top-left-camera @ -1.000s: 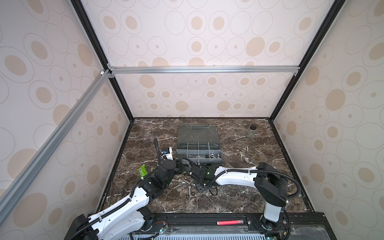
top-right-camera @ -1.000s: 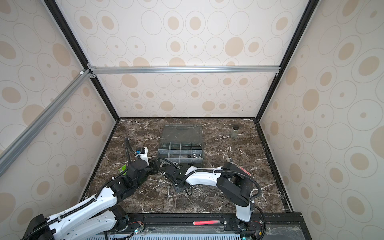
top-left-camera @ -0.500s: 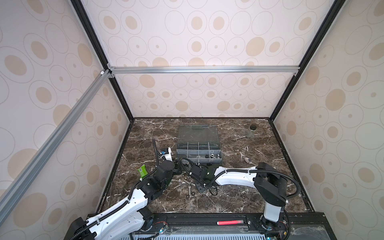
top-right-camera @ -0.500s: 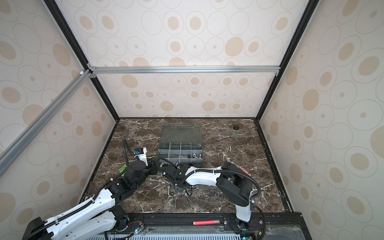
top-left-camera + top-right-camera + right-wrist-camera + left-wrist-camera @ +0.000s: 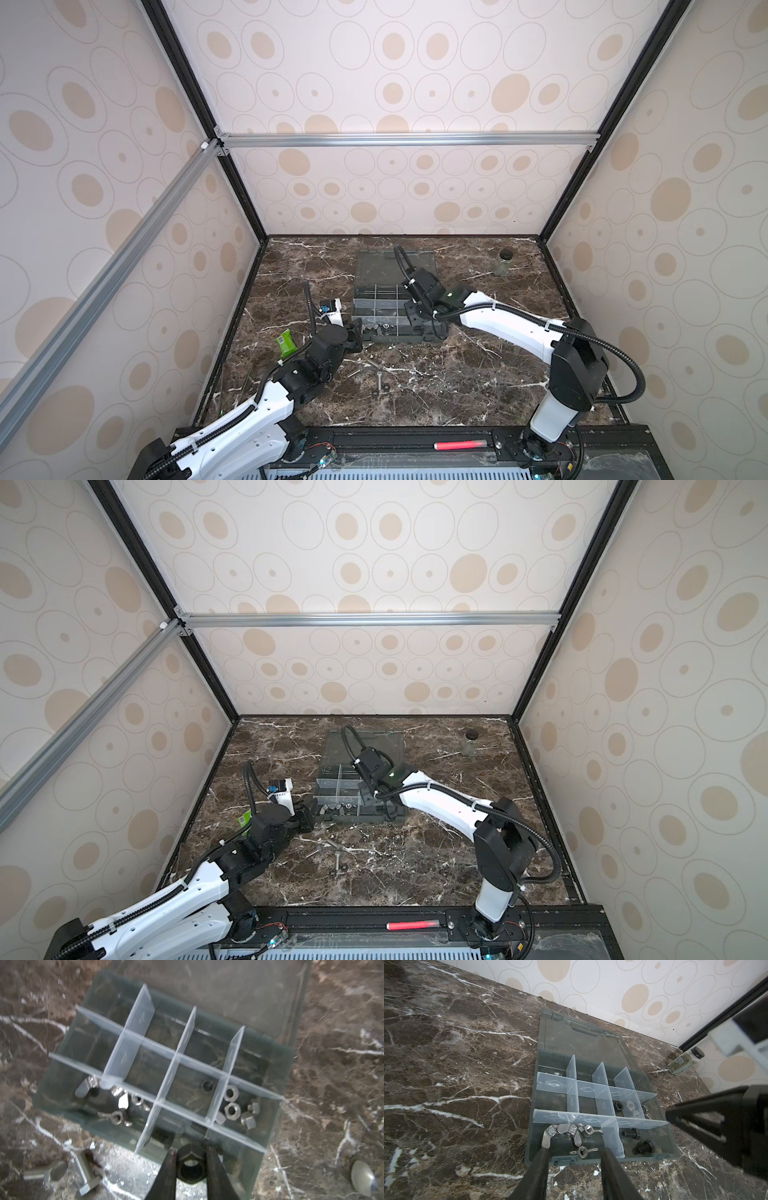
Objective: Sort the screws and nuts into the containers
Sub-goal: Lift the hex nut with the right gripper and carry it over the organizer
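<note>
Swinging up from the table (image 5: 457, 374), the right end effector (image 5: 190, 1150) had come over the near-right part of the organizer box (image 5: 650, 1157), clamped on a black hex nut (image 5: 190, 1167). The left end effector (image 5: 575, 1149) had edged up to the box's near-left corner, its fingers apart and gripping nothing. Wing nuts (image 5: 571, 1132) filled the near-left compartment, with black bolts (image 5: 631, 1133) in the next one. Silver hex nuts (image 5: 231, 1109) sat at the right end of the middle row. Silver screws (image 5: 379, 378) and black rings (image 5: 386, 387) lay loose on the table. The right wrist view was blurred, and in both top views the wrist hid the right fingers.
</note>
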`<state>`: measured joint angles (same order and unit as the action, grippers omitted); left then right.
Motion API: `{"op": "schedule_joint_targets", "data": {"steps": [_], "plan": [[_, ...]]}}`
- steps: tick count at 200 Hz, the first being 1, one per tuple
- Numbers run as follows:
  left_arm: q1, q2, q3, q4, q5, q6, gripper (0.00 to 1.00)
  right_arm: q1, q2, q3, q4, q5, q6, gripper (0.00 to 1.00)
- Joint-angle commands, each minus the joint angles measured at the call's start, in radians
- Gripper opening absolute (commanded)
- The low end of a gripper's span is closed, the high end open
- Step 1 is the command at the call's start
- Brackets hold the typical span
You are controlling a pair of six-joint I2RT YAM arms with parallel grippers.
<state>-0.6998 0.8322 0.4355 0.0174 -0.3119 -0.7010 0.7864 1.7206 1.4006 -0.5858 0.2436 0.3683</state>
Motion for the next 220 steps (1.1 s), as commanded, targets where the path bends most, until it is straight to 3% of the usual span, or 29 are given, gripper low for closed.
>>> {"op": "schedule_joint_targets", "data": {"steps": [1,80,114,150,220], "plan": [[0.008,-0.005,0.020,-0.004,0.004,-0.021,0.42,-0.036,0.047,0.060,0.010,0.033,-0.009,0.23],[0.008,-0.002,0.028,-0.001,0.033,-0.016,0.42,-0.050,0.237,0.174,0.014,0.016,0.028,0.23],[0.008,0.007,0.032,0.001,0.046,-0.006,0.42,-0.052,0.250,0.135,0.045,-0.003,0.059,0.24],[0.008,0.015,0.045,-0.011,0.048,0.010,0.42,-0.053,0.267,0.147,0.035,-0.007,0.072,0.36],[0.007,0.022,0.064,-0.036,0.043,0.032,0.42,-0.060,0.204,0.101,0.079,-0.010,0.086,0.39]]}}
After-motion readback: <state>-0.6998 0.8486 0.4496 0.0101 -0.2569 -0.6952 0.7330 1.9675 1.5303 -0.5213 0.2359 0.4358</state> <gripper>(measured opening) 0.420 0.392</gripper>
